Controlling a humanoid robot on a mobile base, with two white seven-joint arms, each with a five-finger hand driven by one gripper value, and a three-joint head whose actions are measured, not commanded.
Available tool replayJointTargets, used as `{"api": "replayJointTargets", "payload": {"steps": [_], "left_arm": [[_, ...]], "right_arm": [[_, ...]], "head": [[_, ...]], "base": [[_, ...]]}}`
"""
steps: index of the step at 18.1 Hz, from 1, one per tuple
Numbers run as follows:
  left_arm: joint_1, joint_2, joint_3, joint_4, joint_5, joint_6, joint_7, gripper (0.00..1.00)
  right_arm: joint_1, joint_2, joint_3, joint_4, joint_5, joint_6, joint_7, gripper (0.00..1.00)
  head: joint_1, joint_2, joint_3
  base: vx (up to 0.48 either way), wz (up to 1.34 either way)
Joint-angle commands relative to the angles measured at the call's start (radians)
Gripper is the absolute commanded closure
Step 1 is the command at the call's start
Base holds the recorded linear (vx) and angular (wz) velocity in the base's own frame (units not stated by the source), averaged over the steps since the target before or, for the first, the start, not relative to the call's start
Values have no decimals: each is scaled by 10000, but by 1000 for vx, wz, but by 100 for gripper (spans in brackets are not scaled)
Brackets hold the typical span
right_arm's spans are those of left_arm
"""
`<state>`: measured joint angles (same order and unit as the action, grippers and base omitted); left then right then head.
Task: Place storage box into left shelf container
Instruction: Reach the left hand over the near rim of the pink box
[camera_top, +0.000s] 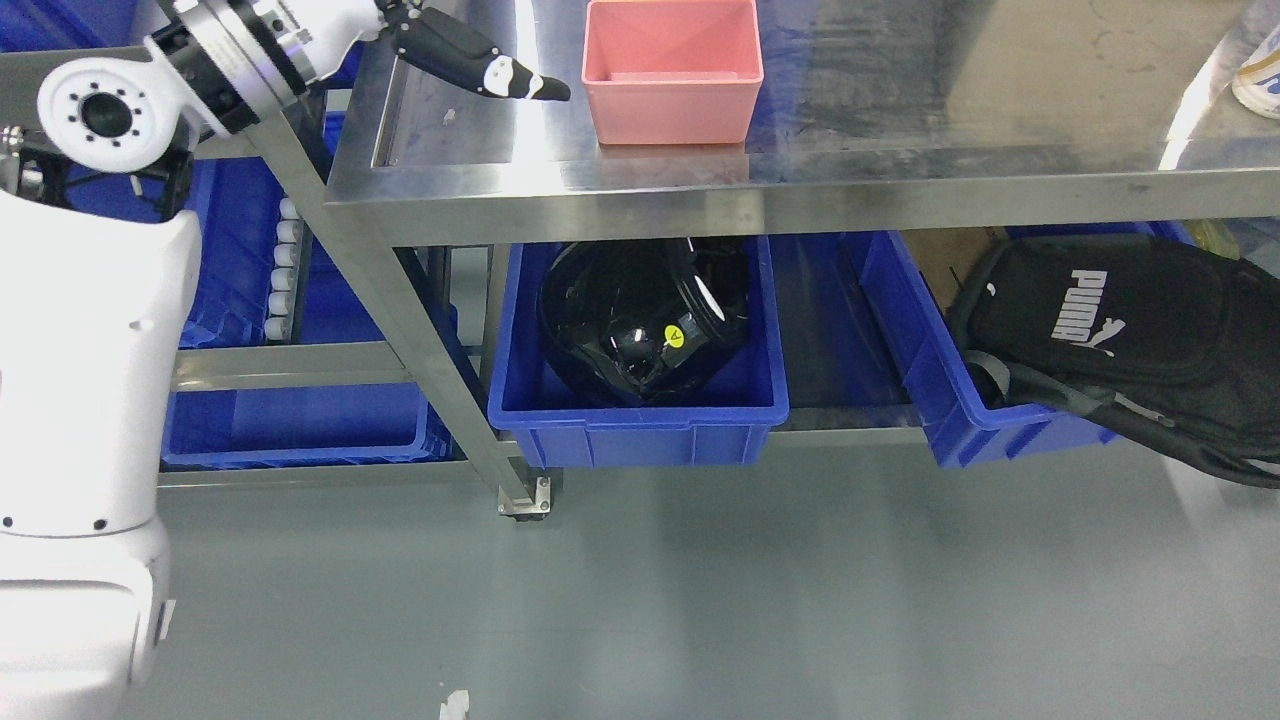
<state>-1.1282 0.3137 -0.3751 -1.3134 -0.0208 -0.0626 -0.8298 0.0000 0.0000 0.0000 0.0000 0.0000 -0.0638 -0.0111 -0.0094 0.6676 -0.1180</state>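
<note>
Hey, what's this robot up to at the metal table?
The robot's left arm comes in from the left and reaches over the steel table. Its left robot hand hovers just left of a pink storage box that sits open and empty on the tabletop; it holds nothing and is not touching the box. On the shelf below, one blue bin holds a black helmet and another holds a black bag. More blue bins stand to the left. The right arm is not in view.

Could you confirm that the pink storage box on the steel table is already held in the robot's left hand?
Not quite: the head view shows the pink storage box on the steel table, but the left hand is beside it, apart, holding nothing.
</note>
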Motion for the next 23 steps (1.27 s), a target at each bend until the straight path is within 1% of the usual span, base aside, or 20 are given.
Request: {"api": "replayJointTargets", "payload": {"steps": [1,4,9,14,16,19,22,23], "left_arm": [[-1556,-664,-2907,3467,-882,-3,-292,1],[-1879,-973,-2998,4051,-912,-3,-322,1],[-1986,-1463,-3045,4557,-1050,-3,-675,1],[-2156,-1831,-2907,5033,-1633,-232,-1289,0],[-2400,-2367,-2891,5599,-1953,-371,-1259,1],[-2493,-2844,-2769,6198,-2552,-601,-1228,2],[-2539,-2962,-2723,6628,-2936,-632,-1212,3],[-2539,-2962,-2707,6721,-2998,-632,-1212,5]], "right_arm": [[-62,-175,-31,-175,-15,-6,-27,0],[-62,-175,-31,-175,-15,-6,-26,0],[-62,-175,-31,-175,-15,-6,-27,0],[-62,-175,-31,-175,-15,-6,-27,0],[-62,-175,-31,-175,-15,-6,-11,0],[-62,-175,-31,-175,-15,-6,-11,0],[-62,-175,-31,-175,-15,-6,-11,0],[-62,-175,-31,-175,-15,-6,-26,0]], "head": [[0,0,0],[0,0,0],[0,0,0],[0,0,0],[0,0,0],[0,0,0],[0,0,0],[0,0,0]], "base": [[0,0],[0,0],[0,0],[0,0],[0,0],[0,0],[0,0],[0,0]]}}
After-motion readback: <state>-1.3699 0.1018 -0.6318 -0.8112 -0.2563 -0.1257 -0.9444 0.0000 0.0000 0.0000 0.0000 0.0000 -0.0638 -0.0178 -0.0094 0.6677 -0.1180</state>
